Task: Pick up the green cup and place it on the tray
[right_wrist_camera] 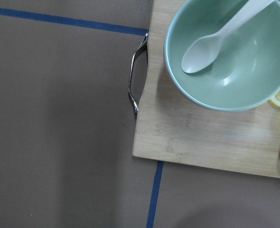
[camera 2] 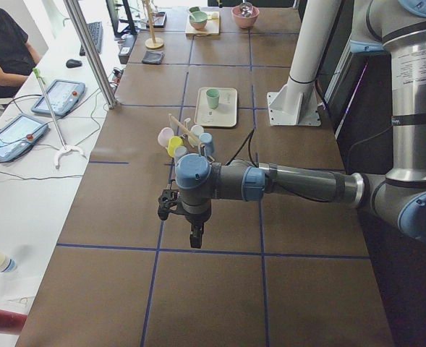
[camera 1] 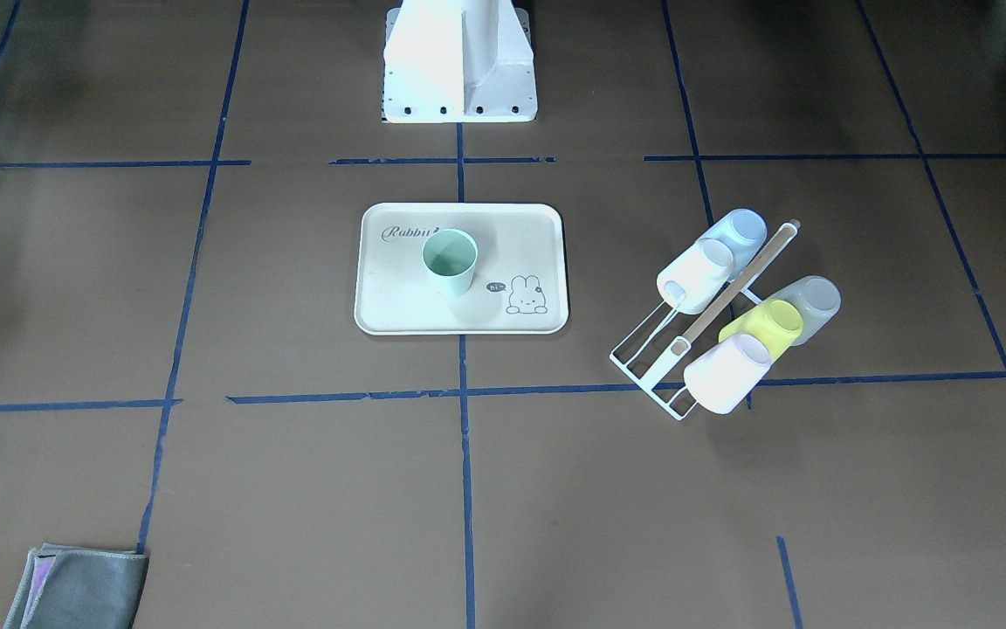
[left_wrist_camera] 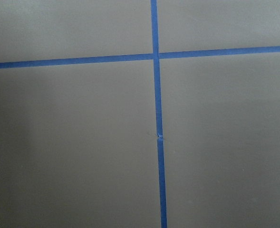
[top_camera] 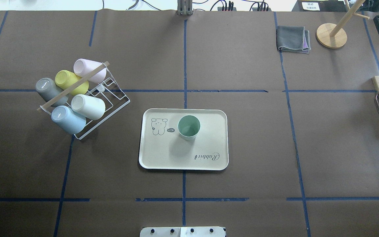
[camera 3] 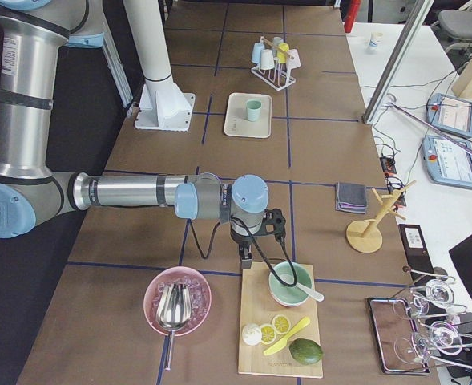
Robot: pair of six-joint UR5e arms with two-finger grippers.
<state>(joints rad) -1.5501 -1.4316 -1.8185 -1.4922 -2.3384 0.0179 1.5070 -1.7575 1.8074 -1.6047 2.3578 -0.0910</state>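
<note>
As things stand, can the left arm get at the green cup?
Probably yes. The green cup stands upright, alone on the tray, open from above; the cup rack, toward the left arm, stands clear of the tray.

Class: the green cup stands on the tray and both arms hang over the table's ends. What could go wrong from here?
1. The right claw hangs close to the wooden board and the bowl; a low swing might knock them.
2. The cup rack stands beside the tray; a left-arm reach toward the green cup might clip it.
</note>
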